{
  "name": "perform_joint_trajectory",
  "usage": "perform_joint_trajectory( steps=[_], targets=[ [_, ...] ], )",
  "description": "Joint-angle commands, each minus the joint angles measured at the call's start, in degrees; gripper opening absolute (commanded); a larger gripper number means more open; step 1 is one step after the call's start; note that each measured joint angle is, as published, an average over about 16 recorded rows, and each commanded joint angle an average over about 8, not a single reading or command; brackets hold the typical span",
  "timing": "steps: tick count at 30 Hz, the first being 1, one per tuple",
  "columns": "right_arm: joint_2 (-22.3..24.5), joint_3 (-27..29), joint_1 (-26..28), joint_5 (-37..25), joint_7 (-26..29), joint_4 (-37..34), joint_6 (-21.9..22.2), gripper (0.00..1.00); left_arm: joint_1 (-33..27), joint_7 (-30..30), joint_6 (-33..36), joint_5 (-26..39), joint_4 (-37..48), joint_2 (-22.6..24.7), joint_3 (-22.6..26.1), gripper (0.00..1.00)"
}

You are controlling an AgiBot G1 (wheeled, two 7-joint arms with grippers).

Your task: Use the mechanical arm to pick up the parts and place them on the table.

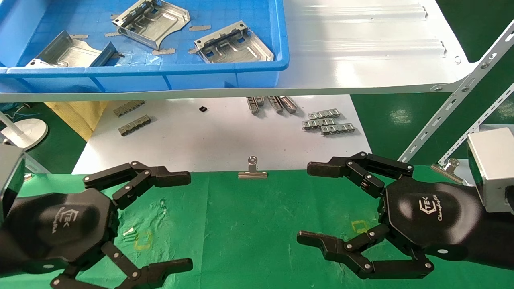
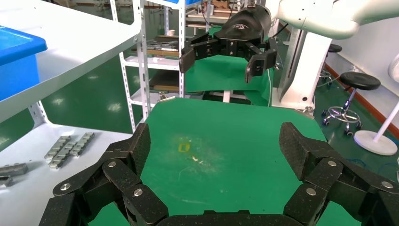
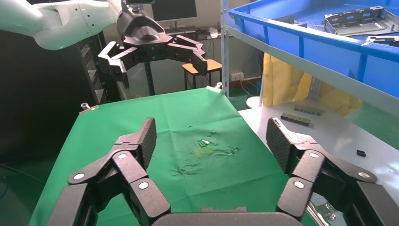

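Observation:
Three silvery stamped parts lie in the blue tray [image 1: 257, 66] on the white shelf: one at the back [image 1: 151, 22], one on the right [image 1: 235, 44], one on the left [image 1: 68, 50]. My left gripper [image 1: 189, 220] is open and empty, well above the green cloth table [image 1: 249, 224] at the near left. It also shows in the left wrist view [image 2: 214, 146] with only cloth between its fingers. My right gripper [image 1: 304, 203] is open and empty over the cloth at the near right, and shows in its own wrist view [image 3: 209, 136].
The white shelf [image 1: 361, 60] overhangs a lower white surface with grey link strips [image 1: 327, 122] [image 1: 134, 124]. A binder clip [image 1: 252, 170] holds the cloth's far edge. Yellow square marks [image 1: 142, 241] [image 1: 359, 226] lie on the cloth. Slanted shelf struts [image 1: 453, 104] stand at right.

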Motion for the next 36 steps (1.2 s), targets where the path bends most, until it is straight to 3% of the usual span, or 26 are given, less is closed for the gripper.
perform_joint_trajectory(
  steps=[1,23,30,36],
  targets=[
    [0.0,0.0,0.0,0.0,0.0,0.0,0.0,0.00,0.0,0.0,0.0,0.0,0.0,0.0,0.0,1.00],
    [0.0,0.0,0.0,0.0,0.0,0.0,0.0,0.00,-1.1,-0.2,0.2,0.3,-0.4,-0.1,0.0,1.00],
    [0.0,0.0,0.0,0.0,0.0,0.0,0.0,0.00,-14.1,-4.3,-3.7,6.6,1.8,2.0,1.3,1.00],
    [0.0,0.0,0.0,0.0,0.0,0.0,0.0,0.00,-28.4,-5.1,-8.8,16.9,12.6,7.3,4.5,1.00]
  ],
)
